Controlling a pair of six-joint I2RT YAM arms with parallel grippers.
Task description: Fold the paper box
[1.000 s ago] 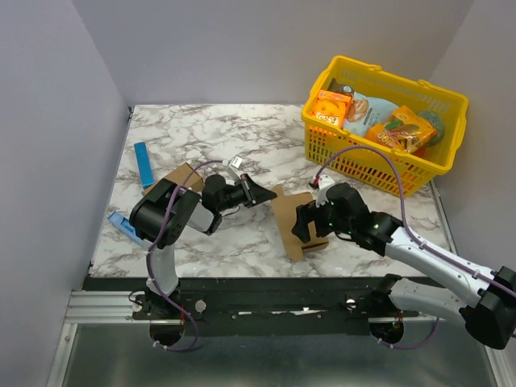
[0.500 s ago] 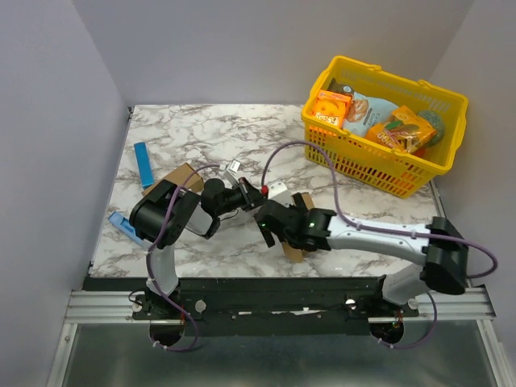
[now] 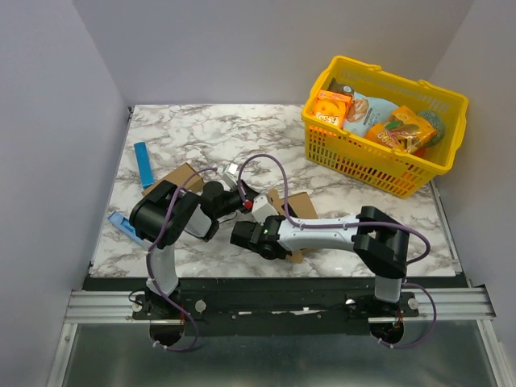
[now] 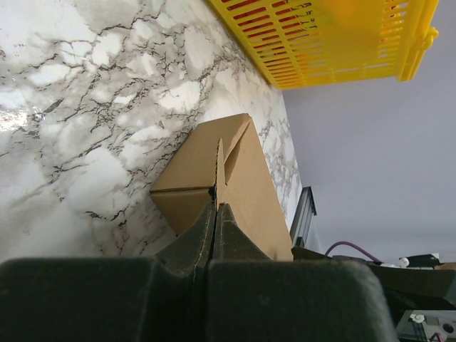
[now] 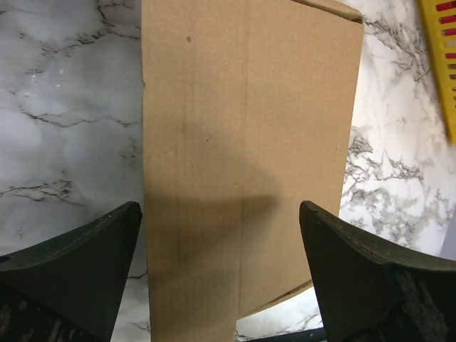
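The paper box [image 3: 300,201] is a plain brown carton lying on the marble table, partly hidden under my right forearm. In the left wrist view the paper box [image 4: 246,185] has a thin flap standing on edge. My left gripper [image 4: 215,208] is shut on that flap's edge; in the top view the left gripper [image 3: 244,196] is at the box's left end. My right gripper [image 3: 248,239] is open at the box's near left. In the right wrist view the box [image 5: 242,142] fills the gap of the right gripper [image 5: 219,206], one finger on each side, not touching.
A second brown carton [image 3: 182,175] lies behind my left arm. A blue strip [image 3: 143,164] and a blue packet [image 3: 121,222] lie at the left. A yellow basket [image 3: 439,164] with orange snack boxes [image 3: 330,107] stands at the back right.
My right arm has swung far to the left across the box, and its gripper now sits near the left gripper. The left gripper has stayed at the box's left end.
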